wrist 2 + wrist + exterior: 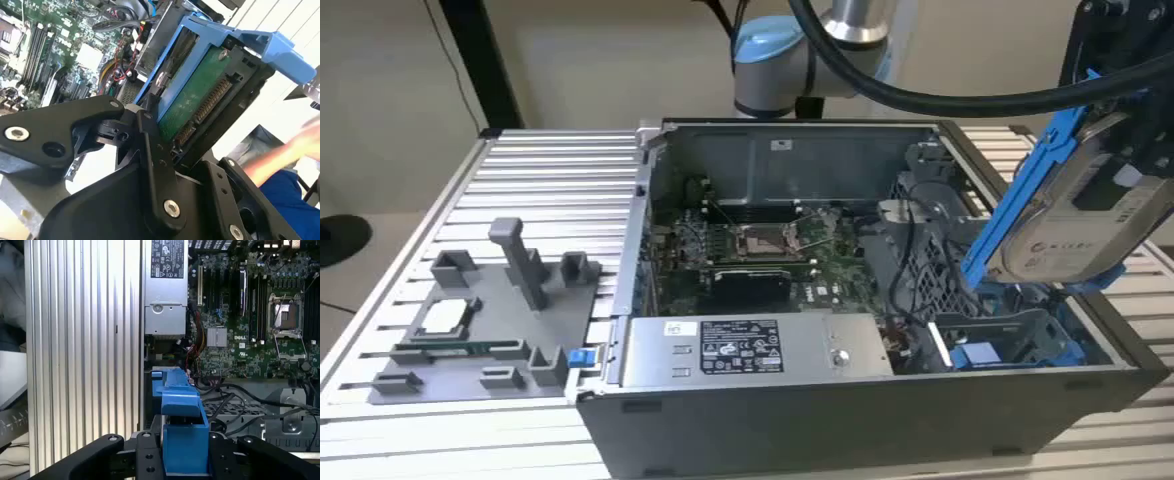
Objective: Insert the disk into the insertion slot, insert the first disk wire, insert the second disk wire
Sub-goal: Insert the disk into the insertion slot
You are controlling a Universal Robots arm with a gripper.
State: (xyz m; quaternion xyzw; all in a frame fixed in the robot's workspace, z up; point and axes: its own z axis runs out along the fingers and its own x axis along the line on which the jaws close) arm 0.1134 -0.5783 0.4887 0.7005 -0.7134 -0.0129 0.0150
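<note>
A: How far along?
B: 0 of 3 steps done, I judge. My gripper (pixel 184 447) is clamped on the disk (pixel 1067 225), held tilted above the insertion slot (pixel 1007 335); insertion and both wirings are left.

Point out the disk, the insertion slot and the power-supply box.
the disk (pixel 1070 240): exterior view, on its white label.
the insertion slot (pixel 977 356): exterior view, on a blue tab in the bay.
the power-supply box (pixel 740 347): exterior view, on its sticker.
</note>
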